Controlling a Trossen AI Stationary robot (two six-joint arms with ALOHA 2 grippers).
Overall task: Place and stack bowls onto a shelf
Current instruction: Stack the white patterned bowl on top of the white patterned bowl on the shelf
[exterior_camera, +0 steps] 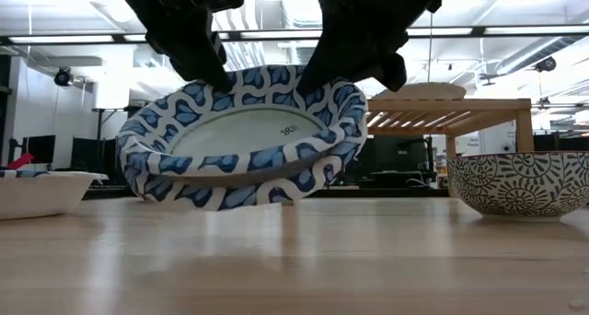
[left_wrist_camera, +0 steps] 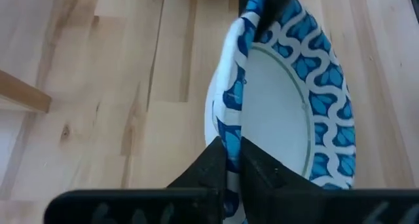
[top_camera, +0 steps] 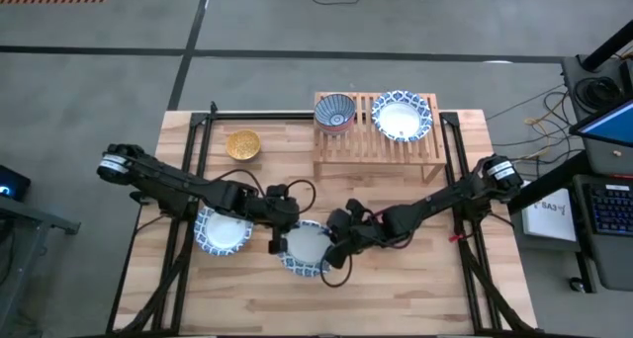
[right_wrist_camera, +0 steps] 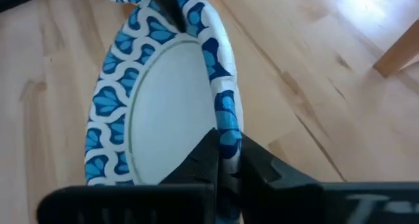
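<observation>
A large blue-and-white bowl (top_camera: 305,245) hangs tilted between my two grippers near the table's middle, its inside (exterior_camera: 244,135) turned to the near edge. My left gripper (top_camera: 275,235) is shut on its left rim and my right gripper (top_camera: 332,249) on its right rim. Whether the bowl's lower rim (exterior_camera: 221,204) touches the table I cannot tell. On the shelf (top_camera: 381,145) at the far right, a second large bowl (top_camera: 402,116) and a small dark blue patterned bowl (top_camera: 335,111) rest on the slats. My left gripper (left_wrist_camera: 232,162) pinches the bowl's rim (left_wrist_camera: 233,133) on its left side, one finger on the patterned inside and one on the white outer wall. The fingers come slanting down from the table's left. The bowl is tilted on edge, hanging from its upper rim. My right gripper (right_wrist_camera: 226,152) pinches the bowl's rim (right_wrist_camera: 225,116) on the opposite, right side, one finger inside the bowl and one on the outer wall. It comes slanting down from the table's right. Both holds sit on the raised part of the rim (exterior_camera: 267,75).
Another large bowl (top_camera: 223,229) sits on the table under my left arm, close to the held bowl. A yellow bowl (top_camera: 243,144) stands at the far left. In the low view a dark patterned bowl (exterior_camera: 520,181) shows at the right, before the shelf (exterior_camera: 451,103).
</observation>
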